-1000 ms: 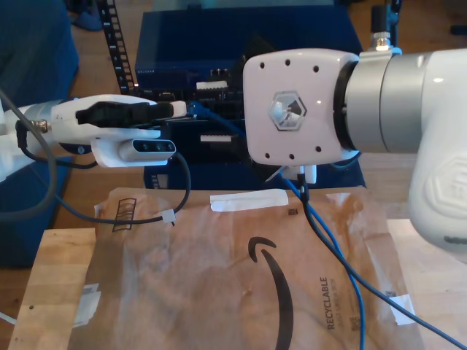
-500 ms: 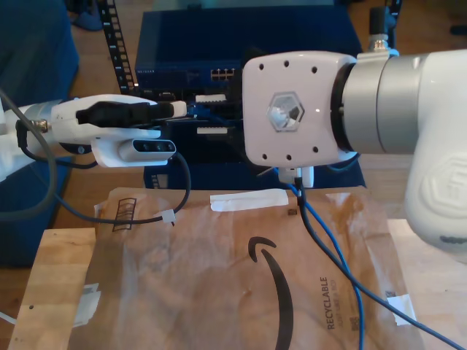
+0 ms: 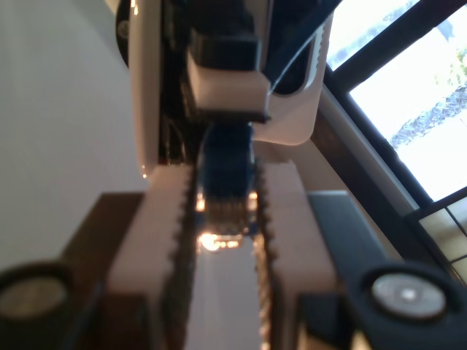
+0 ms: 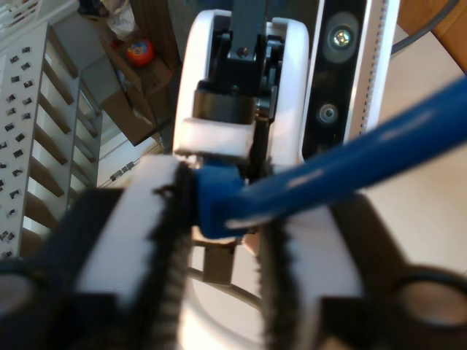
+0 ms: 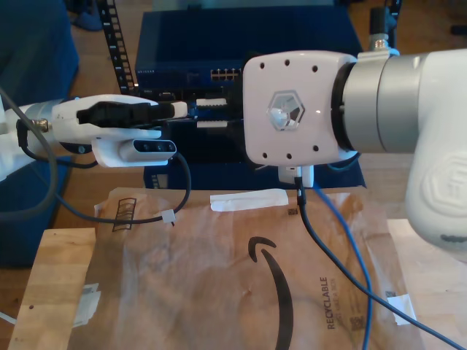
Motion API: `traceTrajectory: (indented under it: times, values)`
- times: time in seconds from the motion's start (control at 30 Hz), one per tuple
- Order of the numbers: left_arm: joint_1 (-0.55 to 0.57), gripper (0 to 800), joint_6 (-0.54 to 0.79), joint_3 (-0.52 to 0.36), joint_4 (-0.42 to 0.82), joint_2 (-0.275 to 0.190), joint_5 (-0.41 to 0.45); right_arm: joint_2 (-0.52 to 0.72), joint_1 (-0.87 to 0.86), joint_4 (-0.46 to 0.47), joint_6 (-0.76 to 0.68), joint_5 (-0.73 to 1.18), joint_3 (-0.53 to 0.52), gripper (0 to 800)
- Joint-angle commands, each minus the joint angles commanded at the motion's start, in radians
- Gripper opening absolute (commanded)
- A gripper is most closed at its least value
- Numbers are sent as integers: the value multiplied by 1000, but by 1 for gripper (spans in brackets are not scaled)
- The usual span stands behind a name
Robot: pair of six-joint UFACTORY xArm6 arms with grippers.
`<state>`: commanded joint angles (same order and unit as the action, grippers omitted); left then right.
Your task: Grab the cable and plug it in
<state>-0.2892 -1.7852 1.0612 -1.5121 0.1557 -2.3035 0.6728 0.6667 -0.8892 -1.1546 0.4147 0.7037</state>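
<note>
Ext view: thin bright blue ethernet cable [image 5: 349, 240] runs from under big white arm housing at ext view's right, down across brown paper mailer [image 5: 219, 284]; dark blue rack unit [image 5: 219, 44] behind.

1st wrist view: my first gripper [image 3: 225, 211] clenched on cable's blue plug end [image 3: 225, 175].

2nd wrist view: my second gripper [image 4: 222, 211] grasping cable [image 4: 350, 157] betw. toothed white pads [image 4: 135, 219].

"RECYCLABLE" printed on brown paper mailer [image 5: 219, 284], next to smile-arrow logo.
</note>
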Motion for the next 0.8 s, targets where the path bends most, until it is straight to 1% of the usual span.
traceTrajectory:
  times: [0.07,0.13,0.2,0.23,0.3,0.33,0.43,0.5,0.6,0.67,0.7,0.8]
  values:
    - [0,341,0,-5,0,0,0,2,0,0,2,0,0,23]
    - [-2,514,3,-11,0,-3,3,0,0,0,2,0,0,13]
    - [-5,774,8,-9,-2,-5,6,0,0,0,2,0,0,9]
    - [-6,794,8,-5,-3,-8,9,-2,0,-2,-3,-2,0,8]
    - [-14,797,8,2,2,-11,15,-14,-3,0,-17,-2,3,7]
    - [-32,797,8,3,2,-15,31,-20,-6,0,-18,-3,3,6]
    - [-98,797,11,18,9,-28,114,-57,-35,3,-17,-43,3,3]
    - [-146,797,15,63,57,-31,123,-69,-64,6,-17,-103,0,7]
    - [-216,798,52,143,199,-32,123,-98,-94,14,-34,-218,2,20]
    - [-270,798,87,178,310,-37,123,-121,-95,21,-34,-267,-5,27]
    - [-295,798,114,192,370,-46,123,-130,-100,40,-34,-292,-14,34]
    - [-362,798,199,215,563,-83,123,-147,-130,167,-35,-411,-57,38]
